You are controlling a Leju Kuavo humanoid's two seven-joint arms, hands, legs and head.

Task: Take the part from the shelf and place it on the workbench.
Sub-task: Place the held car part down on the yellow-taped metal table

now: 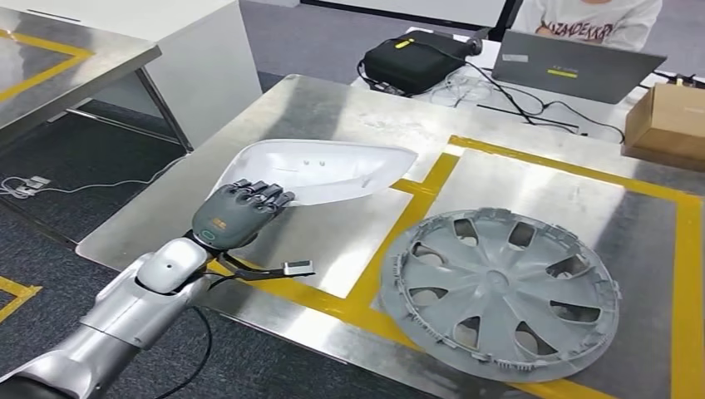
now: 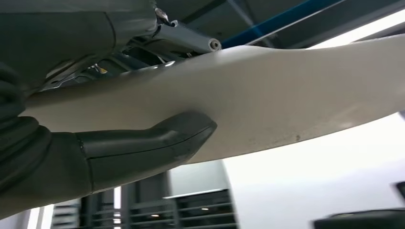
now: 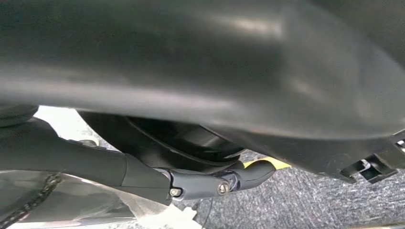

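The part is a white curved plastic shell [image 1: 324,170] held in the air over the left yellow-taped square of the steel workbench [image 1: 332,108]. My left hand [image 1: 237,212] grips its near-left end, with the fingers on top. In the left wrist view the thumb [image 2: 157,143] presses against the underside of the white shell [image 2: 286,105]. The shell does not touch the bench. In the right wrist view a dark finger [image 3: 205,183] of my right hand shows against dark shapes; its grip is unclear.
A grey wheel cover [image 1: 503,295] lies in the right taped square. Behind the bench are a black bag [image 1: 411,62], a laptop [image 1: 574,71], cables, a cardboard box [image 1: 669,120] and a seated person [image 1: 594,17]. Another steel table [image 1: 58,58] stands at the far left.
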